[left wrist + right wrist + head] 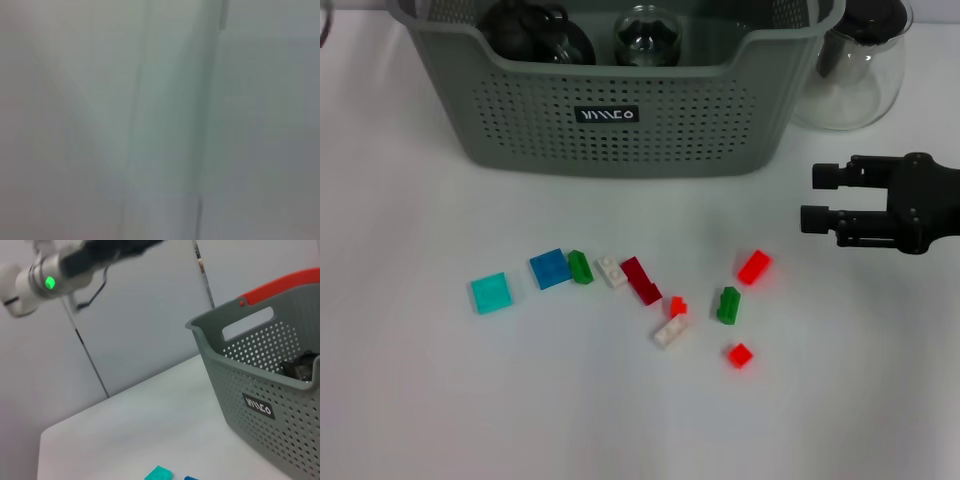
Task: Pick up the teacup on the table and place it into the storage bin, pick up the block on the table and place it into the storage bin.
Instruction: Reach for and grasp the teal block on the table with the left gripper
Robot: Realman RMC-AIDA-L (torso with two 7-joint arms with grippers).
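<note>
Apparently glassware already sits in the storage bin (620, 130), so blocks come next. Right gripper (808, 198), spread and empty, hovers beside the bin; it must descend onto the red block (754, 267) on the counter (420, 400).

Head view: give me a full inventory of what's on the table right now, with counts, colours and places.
storage bin: one, grey-green, perforated, black label, at the table's far edge.
glassware inside the bin: at least two clear and dark pieces; cannot tell what each is.
glass carafe: one, clear with dark top, right of the bin.
cyan block: one, leftmost.
blue block: one, right of the cyan block.
green blocks: two, one touching the blue block, one near the right end of the group.
white blocks: two, mid-group.
dark red block: one, mid-group.
red blocks: three, toward the right.
table: white.
right hand: black, open, hovering right of the blocks, empty.
left hand: not seen in the head view.
</note>
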